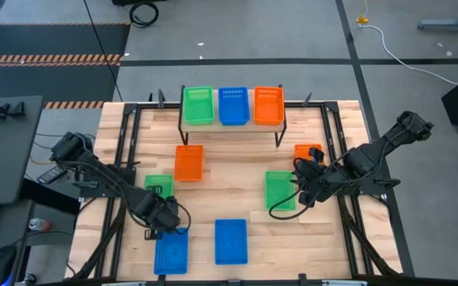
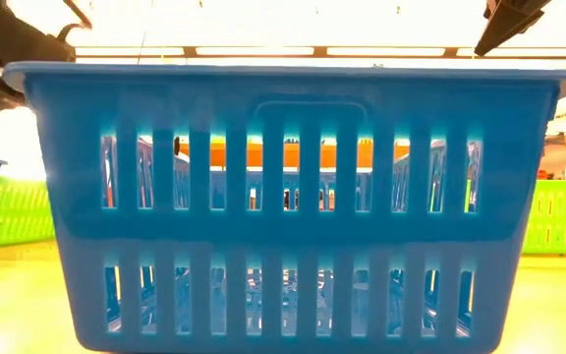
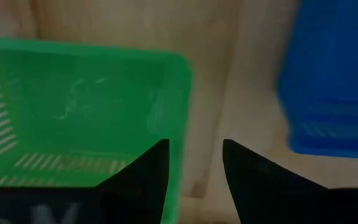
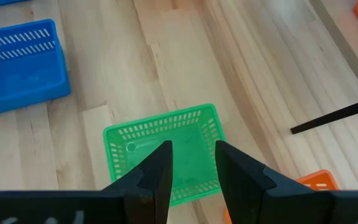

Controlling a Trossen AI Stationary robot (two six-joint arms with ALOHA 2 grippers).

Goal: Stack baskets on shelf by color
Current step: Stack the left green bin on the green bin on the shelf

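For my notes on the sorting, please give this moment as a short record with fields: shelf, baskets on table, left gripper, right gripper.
shelf: shelf holds a green basket, a blue basket, an orange basket in one row
baskets on table: two orange, two green, two blue
left gripper: left gripper open, astride the rim of the left green basket
right gripper: right gripper open, above the right green basket

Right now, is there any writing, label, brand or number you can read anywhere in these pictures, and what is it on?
None can be read.
Baskets, such as the blue basket filling the low view and the green basket: plain plastic, no label visible.
Shelf and table: bare wood, no markings.
Pale marks at the bottom edge of both wrist views: cut off and blurred, unreadable.
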